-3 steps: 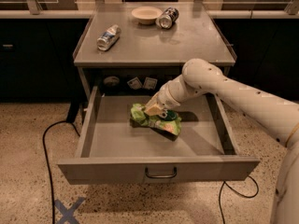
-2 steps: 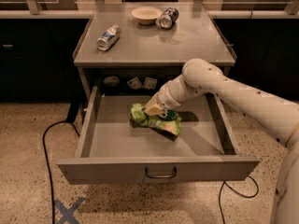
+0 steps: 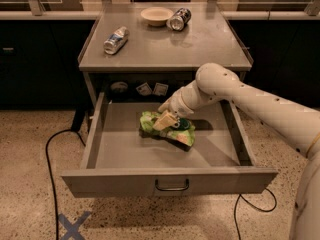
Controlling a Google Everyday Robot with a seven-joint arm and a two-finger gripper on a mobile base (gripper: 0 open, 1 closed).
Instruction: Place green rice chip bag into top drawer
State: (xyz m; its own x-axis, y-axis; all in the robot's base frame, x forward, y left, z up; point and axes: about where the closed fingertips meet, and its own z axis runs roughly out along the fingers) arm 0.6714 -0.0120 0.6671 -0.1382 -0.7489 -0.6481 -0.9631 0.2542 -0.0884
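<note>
The green rice chip bag (image 3: 172,132) lies crumpled on the floor of the open top drawer (image 3: 125,149), near its middle. The drawer is pulled far out, with its flat grey front panel and dark loop handle (image 3: 171,186) toward me. My gripper (image 3: 165,120) reaches down from the right into the drawer and rests on the upper left part of the bag. The white arm (image 3: 235,91) crosses over the drawer's right side.
On the cabinet top stand a pale bowl (image 3: 156,15), a silver can on its side (image 3: 178,19) and a lying bottle (image 3: 116,39). Small items sit at the back under the top (image 3: 152,89). A black cable (image 3: 50,149) runs along the floor at the left.
</note>
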